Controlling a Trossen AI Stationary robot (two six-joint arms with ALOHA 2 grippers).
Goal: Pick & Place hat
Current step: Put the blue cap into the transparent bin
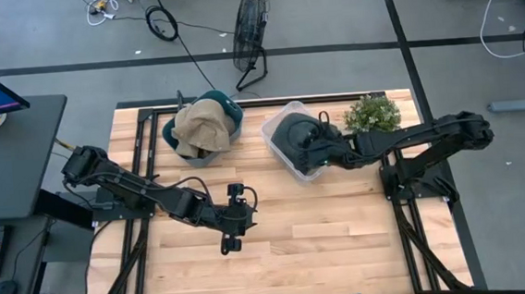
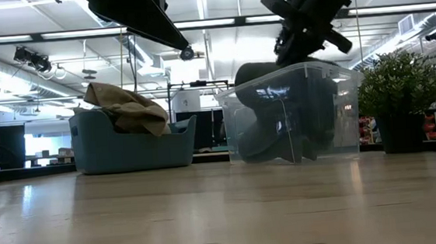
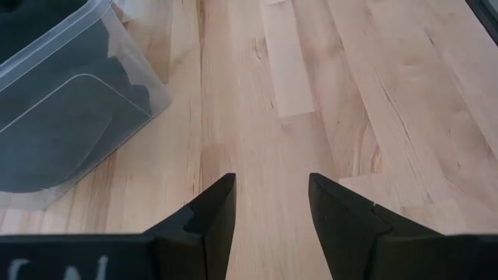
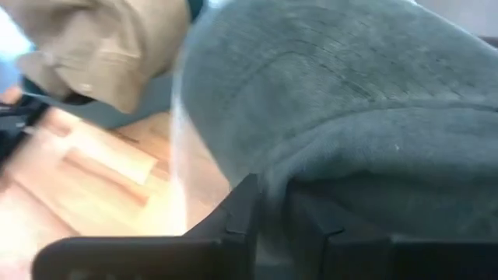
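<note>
The right gripper (image 1: pixel 316 148) is seen down in the clear bin (image 1: pixel 275 128), fingers pinched narrow on the dark hat (image 1: pixel 291 136) directly beneath; the left gripper (image 1: pixel 230 242) hangs spread, well apart.

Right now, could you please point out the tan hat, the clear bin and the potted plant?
tan hat (image 1: pixel 198 126), high view, crown.
clear bin (image 2: pixel 339 81), low view, side wall.
potted plant (image 1: pixel 372 113), high view, foliage.

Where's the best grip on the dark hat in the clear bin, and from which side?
Probably from above: the clear bin has walls on every side and only its top is open. The dark hat mounds up to the rim, so pinch a fold of its soft crown. The right tool is already down on it there.
</note>
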